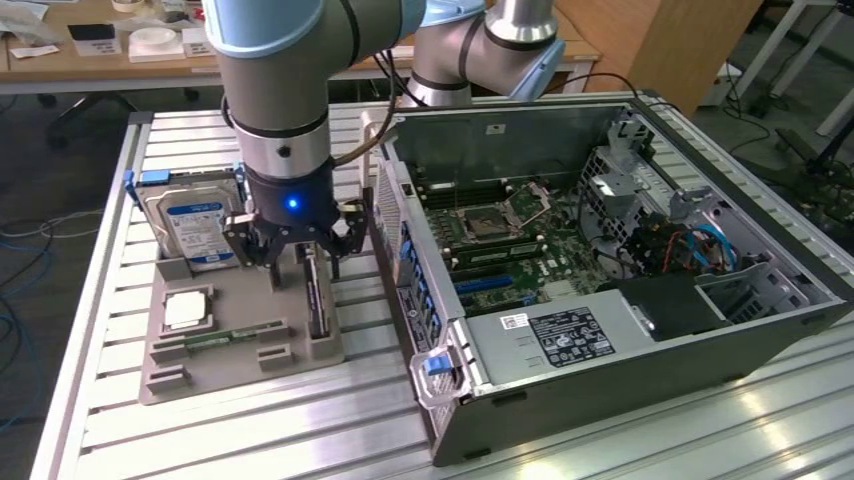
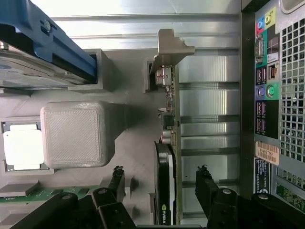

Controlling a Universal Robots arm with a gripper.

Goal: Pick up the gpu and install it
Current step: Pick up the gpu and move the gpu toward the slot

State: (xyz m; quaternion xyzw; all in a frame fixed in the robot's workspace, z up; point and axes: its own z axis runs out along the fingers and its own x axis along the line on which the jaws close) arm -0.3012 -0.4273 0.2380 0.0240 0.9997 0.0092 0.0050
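Right now the black two-fingered claw (image 1: pixel 304 262) (image 2: pixel 160 183) is hanging low over the grey plastic parts tray (image 1: pixel 254 375) (image 2: pixel 133 157). Its jaws are standing wide open and gripping nothing. Its fingers (image 2: pixel 116 183) are straddling the gpu (image 1: pixel 316 300) (image 2: pixel 167 152), a thin dark rectangular circuit card, with one finger on each side. In the wrist view a clear gap is showing between each finger and the card.

The gpu is standing on its long edge in a slot of the tray, on the tray's side toward the exterior view's right. Its pale silvery-beige metal bracket (image 2: pixel 172 45) is sticking out at one end of the card.

A square block of textured grey plastic (image 2: pixel 76 133) is rising from the tray just beside the card. A boxy hard drive with a blue-and-white label and blue side rails (image 1: pixel 194 225) (image 2: pixel 38 57) is standing upright at the tray's far end. A square silver processor chip (image 1: pixel 187 308) (image 2: pixel 21 145) is lying flat in a tray pocket. A narrow green memory stick (image 1: pixel 234 338) (image 2: pixel 28 194) is lying in the pocket just in front of the chip.

The grey-and-blue robot arm (image 1: pixel 274 90) is reaching down to the tray from above. The tray is resting on a slatted aluminium table (image 1: pixel 200 430). An open dark grey computer case (image 1: pixel 601 270) (image 2: pixel 274 95) is lying on its side just beside the tray, on the exterior view's right, with its motherboard exposed.
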